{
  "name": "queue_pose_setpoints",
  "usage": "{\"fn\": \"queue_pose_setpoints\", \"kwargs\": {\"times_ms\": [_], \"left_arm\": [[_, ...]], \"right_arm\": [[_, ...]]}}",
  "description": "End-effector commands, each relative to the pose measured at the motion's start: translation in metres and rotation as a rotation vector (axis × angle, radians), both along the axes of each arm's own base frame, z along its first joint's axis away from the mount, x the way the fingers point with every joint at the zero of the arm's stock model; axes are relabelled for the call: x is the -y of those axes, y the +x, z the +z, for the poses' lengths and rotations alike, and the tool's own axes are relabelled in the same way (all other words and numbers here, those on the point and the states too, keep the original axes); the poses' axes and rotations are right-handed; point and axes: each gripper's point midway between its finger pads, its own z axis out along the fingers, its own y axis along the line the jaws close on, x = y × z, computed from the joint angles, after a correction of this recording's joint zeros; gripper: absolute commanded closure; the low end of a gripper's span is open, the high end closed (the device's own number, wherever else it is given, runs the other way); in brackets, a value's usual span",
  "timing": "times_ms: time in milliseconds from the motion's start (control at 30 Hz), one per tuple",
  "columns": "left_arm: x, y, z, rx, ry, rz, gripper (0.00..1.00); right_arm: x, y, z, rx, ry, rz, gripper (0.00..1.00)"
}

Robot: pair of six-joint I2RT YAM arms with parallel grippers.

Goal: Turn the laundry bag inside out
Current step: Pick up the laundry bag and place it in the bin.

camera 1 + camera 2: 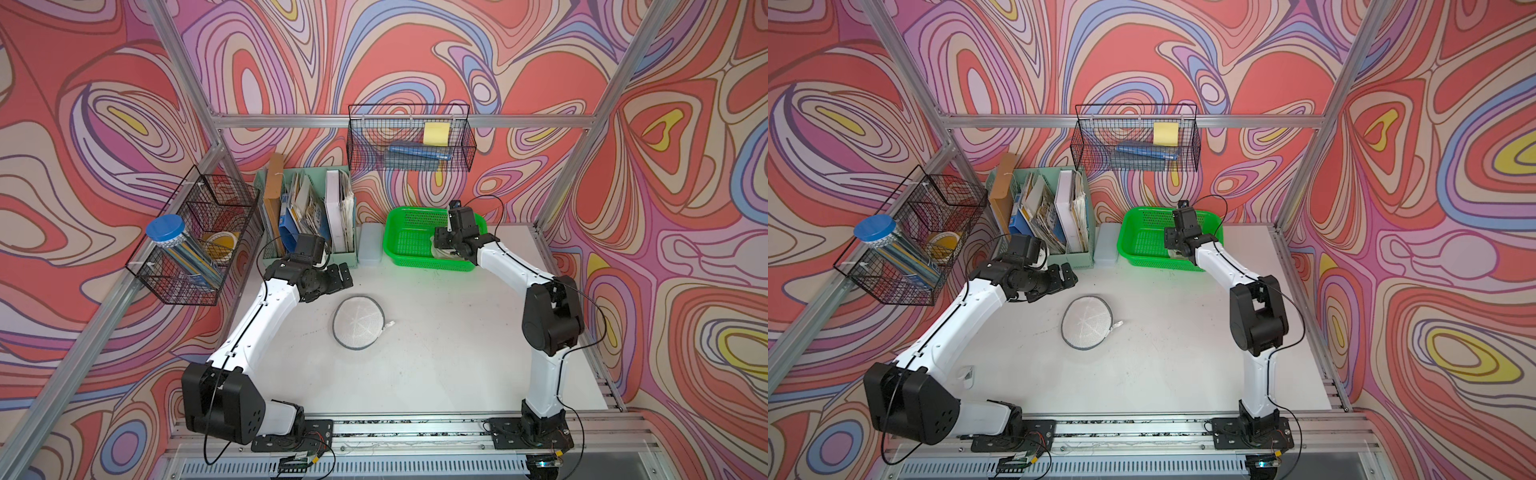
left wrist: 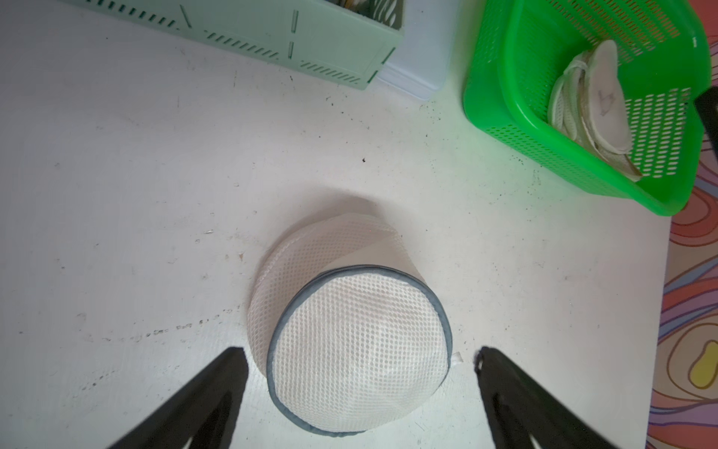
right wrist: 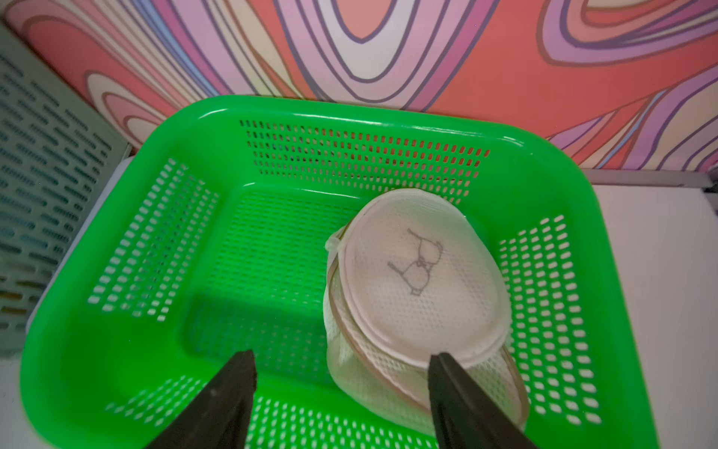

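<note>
Laundry bag [image 1: 358, 322] below me: white mesh, grey rim. Basket [image 1: 390, 237] bright green, slotted holes. Second bag [image 3: 419, 280] in it: white mesh, grey line sketch. Walls [image 1: 415, 50] red-pink-lilac swirls. My left arm [image 1: 253, 324] white, black joints.

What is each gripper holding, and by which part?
Nothing. Left gripper is open near the grey-rimmed bag; right gripper is open over the white bag in the green basket.

Mint file organiser [image 2: 330, 50], back wire basket [image 1: 362, 143], white box [image 1: 370, 249]
</note>
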Motion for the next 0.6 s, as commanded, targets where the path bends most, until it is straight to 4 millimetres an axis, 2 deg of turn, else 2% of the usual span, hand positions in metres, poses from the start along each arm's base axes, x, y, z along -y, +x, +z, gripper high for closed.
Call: {"fn": "queue_pose_setpoints", "kwargs": {"times_ms": [0,200,300,400,500,567], "left_arm": [[0.015,0.000,0.011,0.047,-0.040,-0.070,0.02],[0.017,0.000,0.011,0.036,-0.030,-0.083,0.01],[0.020,-0.001,0.010,0.011,-0.033,-0.104,0.01],[0.019,-0.001,0.010,-0.005,-0.026,-0.105,0.01],[0.018,-0.002,0.013,0.003,-0.024,-0.103,0.01],[0.018,-0.003,0.016,0.013,-0.022,-0.103,0.01]], "right_arm": [[0.000,0.007,-0.045,-0.132,-0.003,-0.008,0.32],[-0.009,0.042,-0.082,-0.152,-0.018,-0.004,0.39],[-0.011,0.052,-0.098,-0.152,-0.031,-0.007,0.44],[-0.007,0.060,-0.106,-0.143,-0.063,-0.019,0.52],[-0.003,0.063,-0.109,-0.130,-0.088,-0.024,0.72],[0.000,0.063,-0.109,-0.125,-0.096,-0.030,0.92]]}}
